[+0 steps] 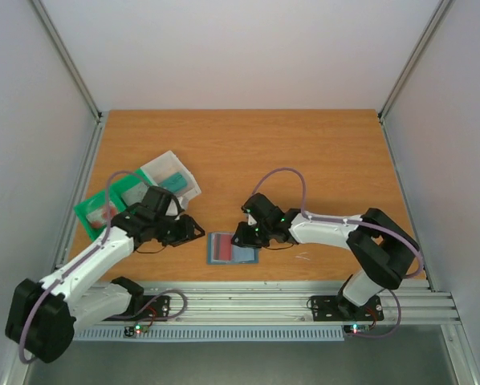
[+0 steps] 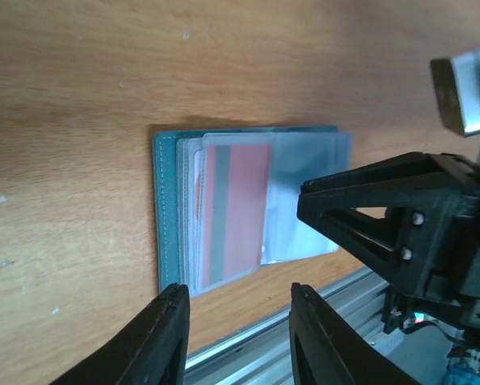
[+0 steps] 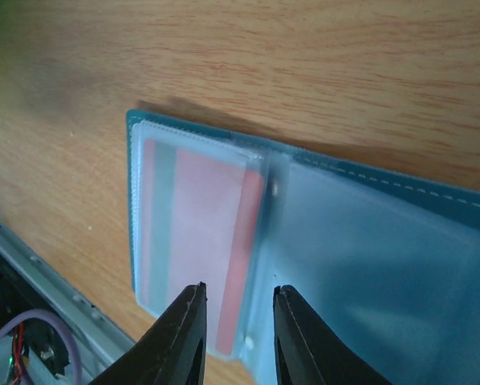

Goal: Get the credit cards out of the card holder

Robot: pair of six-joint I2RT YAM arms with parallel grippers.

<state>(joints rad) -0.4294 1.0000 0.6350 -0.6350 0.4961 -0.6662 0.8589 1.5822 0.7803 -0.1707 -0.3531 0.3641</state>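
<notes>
1. The card holder [image 1: 244, 255] lies opened flat on the desk [image 1: 264, 152], close to its near edge and about midway along it.
2. A reddish-pink card [image 3: 200, 233] with a darker stripe sits inside a clear sleeve [image 2: 304, 160] on one leaf of the holder. It is not yet drawn out.
3. Pale layers lie stacked under that card. I cannot tell whether they are cards or sleeves.
4. The other leaf is covered by a cloudy sleeve through which no card can be made out.
5. The left gripper [image 2: 240, 293] hovers at the holder's left side. Its jaws are spread, with nothing between them.
6. The right gripper [image 3: 240, 287] is over the holder from the right, its fingers [image 3: 188, 337] above the end of the reddish-pink card. The jaws stand a narrow gap apart and pinch nothing that can be seen.
7. A green tray [image 1: 91, 210] with a clear box [image 1: 172, 178] stands by the desk's left edge, well apart from the holder.
</notes>
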